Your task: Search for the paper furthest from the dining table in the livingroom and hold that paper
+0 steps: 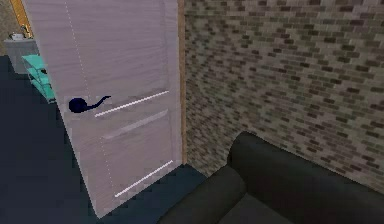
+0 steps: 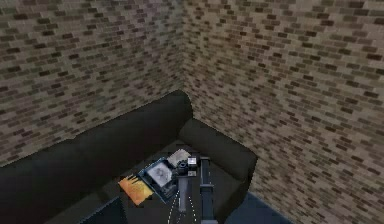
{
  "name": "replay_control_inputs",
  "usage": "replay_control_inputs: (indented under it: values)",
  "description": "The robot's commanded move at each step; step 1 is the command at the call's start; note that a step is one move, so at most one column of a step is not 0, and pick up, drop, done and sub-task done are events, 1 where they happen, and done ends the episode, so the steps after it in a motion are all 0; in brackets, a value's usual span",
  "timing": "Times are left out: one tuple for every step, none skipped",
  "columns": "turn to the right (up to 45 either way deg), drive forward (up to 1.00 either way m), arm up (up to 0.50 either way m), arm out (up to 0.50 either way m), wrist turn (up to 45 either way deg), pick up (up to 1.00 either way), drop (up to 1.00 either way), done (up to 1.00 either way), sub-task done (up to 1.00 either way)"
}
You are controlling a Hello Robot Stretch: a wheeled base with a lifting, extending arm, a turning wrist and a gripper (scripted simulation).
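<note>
A black sofa (image 2: 110,150) stands in the corner of two brick walls in the arm side view. On its seat lie a flat pale blue-and-white sheet-like thing (image 2: 157,177) and a flat orange and yellow thing (image 2: 133,188). The dark arm (image 2: 203,200) rises from the bottom edge, with its white marker squares (image 2: 181,158) at the far end. My gripper (image 2: 172,170) sits just left of them, at the pale flat thing on the seat. I cannot tell whether it holds anything.
In the forward view a white panelled door (image 1: 110,90) with a dark lever handle (image 1: 85,103) stands close ahead. A brick wall (image 1: 290,70) runs on the right, with the black sofa's arm (image 1: 290,180) below it. A teal shelf (image 1: 40,75) stands far left on dark floor.
</note>
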Motion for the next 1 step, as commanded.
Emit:
replay_control_inputs:
  values:
    - [0.0,0.00,0.00,0.00,45.0,0.00,0.00,0.00,0.00]
